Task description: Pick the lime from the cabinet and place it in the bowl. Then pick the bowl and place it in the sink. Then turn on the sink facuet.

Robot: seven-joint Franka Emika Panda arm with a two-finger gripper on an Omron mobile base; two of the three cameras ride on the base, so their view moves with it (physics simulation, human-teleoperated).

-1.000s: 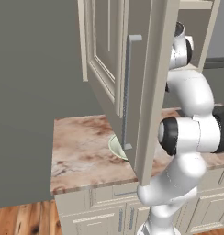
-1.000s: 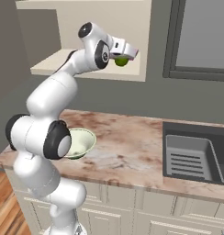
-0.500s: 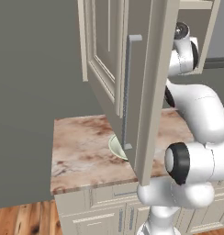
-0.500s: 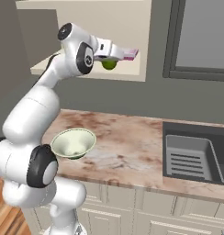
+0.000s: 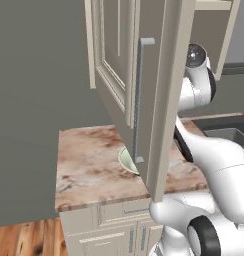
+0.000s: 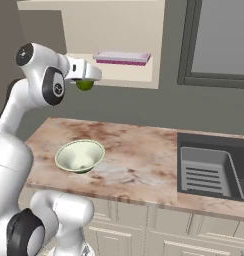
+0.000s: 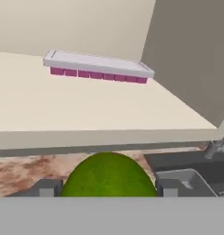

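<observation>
Lime (image 6: 84,85) sits between the fingers of the claw (image 6: 87,81), just in front of the cabinet (image 6: 114,45) shelf edge and above the desk (image 6: 139,150). Ice tray (image 6: 122,57) lies on the shelf, behind the lime. Bowl (image 6: 80,156) stands on the desk below. Sink (image 6: 214,167) is set into the desk, well right of the bowl.

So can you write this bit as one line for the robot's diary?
gripper: shut on small round green lime | place: beside cabinet shelf | wide pale bowl: on counter, empty

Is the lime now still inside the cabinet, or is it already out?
Out. The lime sits in the claw, in front of the cabinet shelf edge and above the counter, not yet over the bowl.
</observation>
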